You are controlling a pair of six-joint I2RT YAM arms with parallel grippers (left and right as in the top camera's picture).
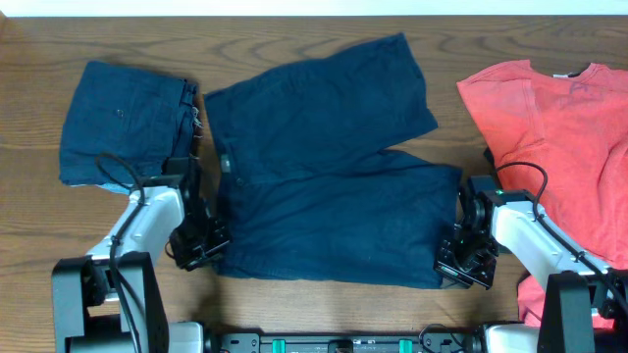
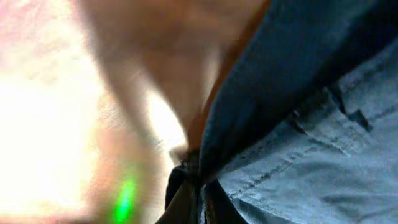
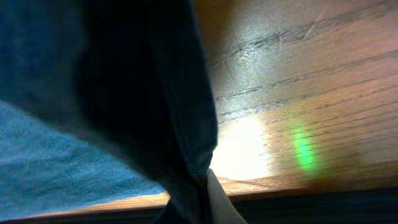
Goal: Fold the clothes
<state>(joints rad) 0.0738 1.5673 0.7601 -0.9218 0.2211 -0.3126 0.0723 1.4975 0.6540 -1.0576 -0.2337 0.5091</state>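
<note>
Dark navy shorts (image 1: 324, 186) lie spread flat across the middle of the table, waistband toward the left. My left gripper (image 1: 203, 247) sits at their near left corner. In the left wrist view it (image 2: 199, 193) is shut, with the shorts' waistband (image 2: 298, 124) pinched between the fingers. My right gripper (image 1: 463, 263) sits at the near right corner of the leg. The right wrist view shows it (image 3: 202, 199) shut on a dark fold of the shorts (image 3: 137, 93) just above the wood. A coral-red T-shirt (image 1: 559, 127) lies at the right.
A folded dark navy piece (image 1: 123, 123) rests at the far left, beside the shorts' waistband. The wooden table (image 1: 294, 39) shows bare behind the shorts. Its front edge (image 3: 298, 186) runs close under the right gripper. The T-shirt lies right beside the right arm.
</note>
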